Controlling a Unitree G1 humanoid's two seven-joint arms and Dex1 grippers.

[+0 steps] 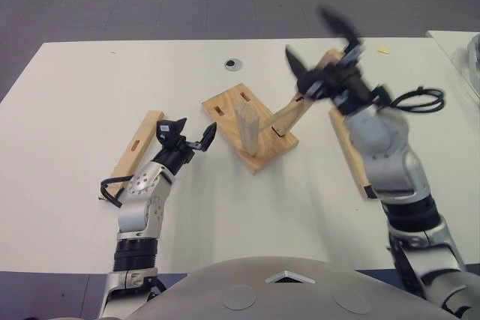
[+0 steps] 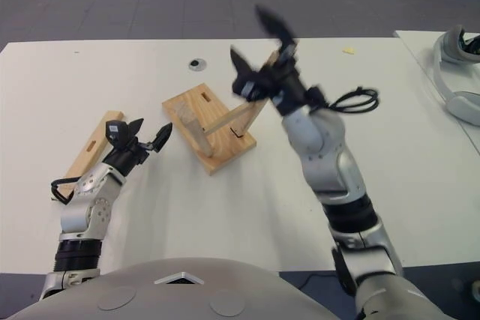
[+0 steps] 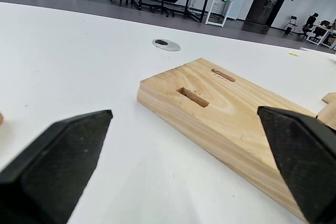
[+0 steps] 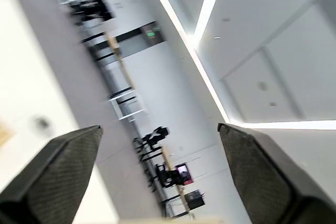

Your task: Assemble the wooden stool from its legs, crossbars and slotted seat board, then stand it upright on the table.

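White worktop (image 1: 67, 110) under office light; the slotted seat board (image 1: 225, 104) lies flat near its middle, with one leg (image 1: 246, 121) standing upright from it; a second, tilted leg (image 1: 294, 109) also stands in the board, joined to the first by a crossbar. The right claw (image 1: 321, 41) is raised above that leg's upper end, spread wide and holding nothing; whether the leg leans on the wrist I cannot tell. The left claw (image 1: 196, 127) hovers low just beside the board's left corner, also spread wide and empty. Two more slotted planks lie flat; one (image 1: 135, 148) is beside the left arm, the other (image 1: 349, 148) partly under the right forearm.

I judge the tilted leg to be the hazard; the board and crossbar hold it up, but a knock from the right claw could lever the upright leg out of its slot or skid the board; a careless nudge from the left claw would do the same.
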